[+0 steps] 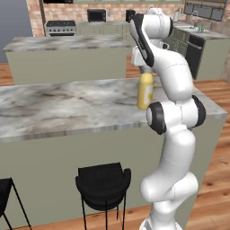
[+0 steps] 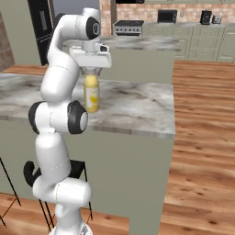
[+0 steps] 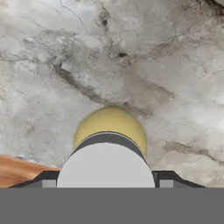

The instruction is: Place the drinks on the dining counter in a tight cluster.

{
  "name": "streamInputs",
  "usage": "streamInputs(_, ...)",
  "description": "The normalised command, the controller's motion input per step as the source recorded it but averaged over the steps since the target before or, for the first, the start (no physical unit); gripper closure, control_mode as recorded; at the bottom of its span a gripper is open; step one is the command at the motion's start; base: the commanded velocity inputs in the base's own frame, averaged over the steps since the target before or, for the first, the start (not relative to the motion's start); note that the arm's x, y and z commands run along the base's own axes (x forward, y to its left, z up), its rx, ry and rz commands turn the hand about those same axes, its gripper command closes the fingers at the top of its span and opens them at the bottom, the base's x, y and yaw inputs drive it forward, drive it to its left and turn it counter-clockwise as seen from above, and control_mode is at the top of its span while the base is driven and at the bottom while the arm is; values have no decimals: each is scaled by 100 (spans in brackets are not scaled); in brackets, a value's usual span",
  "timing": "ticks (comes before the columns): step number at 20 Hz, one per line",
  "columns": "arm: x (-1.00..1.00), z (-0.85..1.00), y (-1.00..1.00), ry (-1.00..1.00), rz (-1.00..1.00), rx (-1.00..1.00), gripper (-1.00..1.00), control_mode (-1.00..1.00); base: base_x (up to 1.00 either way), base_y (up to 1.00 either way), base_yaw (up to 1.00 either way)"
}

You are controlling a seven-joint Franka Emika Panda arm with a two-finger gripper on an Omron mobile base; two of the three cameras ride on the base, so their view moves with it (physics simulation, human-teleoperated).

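A tall yellow bottle (image 1: 144, 93) (image 2: 92, 96) with a grey cap (image 3: 107, 164) stands upright over the dining counter (image 1: 58, 108) (image 2: 137, 108), near its right end. My gripper (image 2: 92, 69) (image 3: 107, 180) reaches straight down onto it, a dark fingertip (image 3: 47, 180) pressed on each side of the cap, shut on the bottle. The bottle's base is at the marble; whether it rests there or hangs just above, I cannot tell. In the left base view my arm hides the hand.
A black stool (image 1: 103, 183) stands at the counter's front, with another at the left edge (image 1: 3, 191). A second marble island (image 1: 67, 44) lies behind. The counter's right end (image 2: 172, 114) drops to wood floor (image 2: 202, 137).
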Motion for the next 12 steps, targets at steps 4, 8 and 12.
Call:
streamInputs(4, 0, -34, 0, 11, 0, 0, 100, -100, 0, 0, 0)
streamInputs(8, 0, -9, 0, 0, 0, 0, 100, -100, 0, 0, 0)
streamInputs(12, 0, 0, 0, -2, 0, 0, 100, -100, 0, 0, 0)
